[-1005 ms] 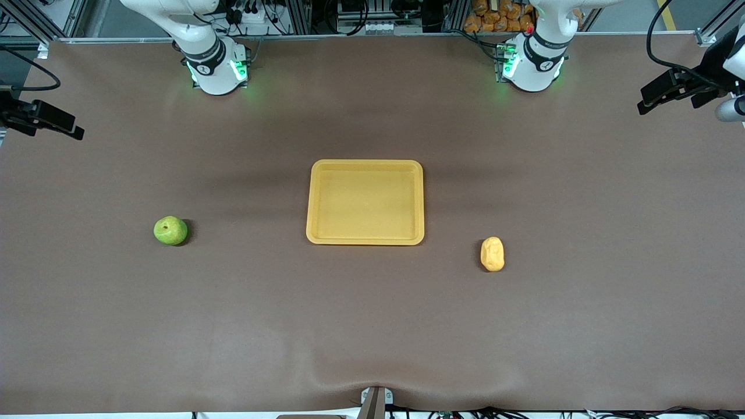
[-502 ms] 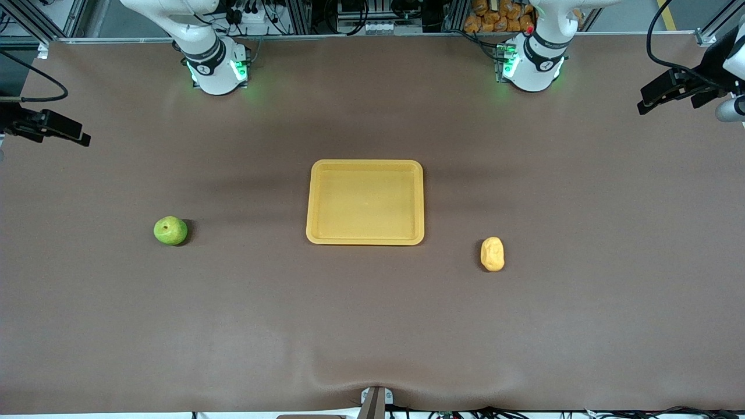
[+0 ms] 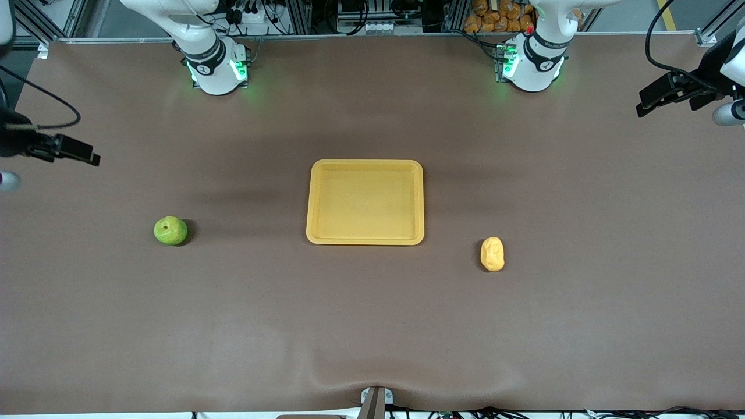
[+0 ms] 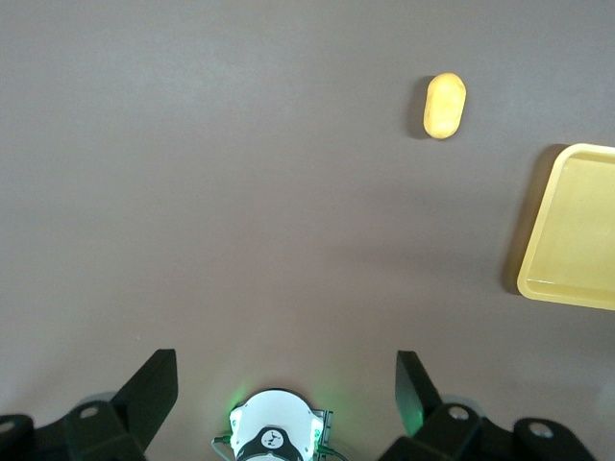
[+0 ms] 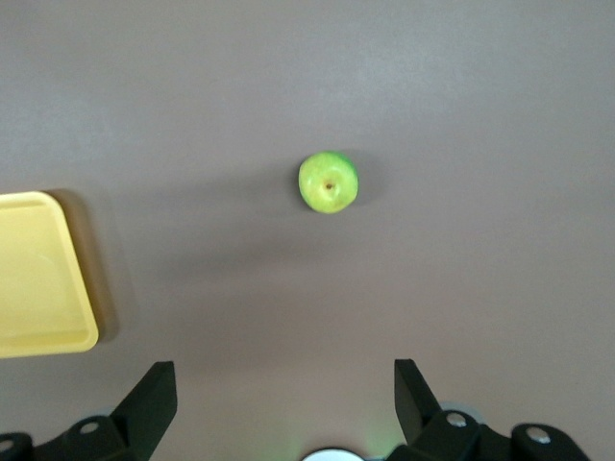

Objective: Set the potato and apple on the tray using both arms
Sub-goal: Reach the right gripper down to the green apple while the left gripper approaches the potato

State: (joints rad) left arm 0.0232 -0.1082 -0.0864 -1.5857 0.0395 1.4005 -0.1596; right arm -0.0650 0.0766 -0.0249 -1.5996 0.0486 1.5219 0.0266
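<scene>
Right gripper (image 5: 279, 384): black two-finger gripper, high over the table's right-arm end; fingers spread wide, nothing between them.
Apple (image 3: 170, 230): small round bright green apple, stem dimple up, on the brown table (image 3: 372, 326), well apart from the tray toward the right arm's end.
Tray (image 3: 365, 202): shallow rectangular yellow plastic tray, mid-table, nothing in it.
Potato (image 3: 492, 254): small oblong yellow-orange potato, on the table near the tray's corner, toward the left arm's end, slightly nearer the front camera.
Left gripper (image 4: 286, 384): black, high over the left-arm end; fingers wide apart, holding nothing.
</scene>
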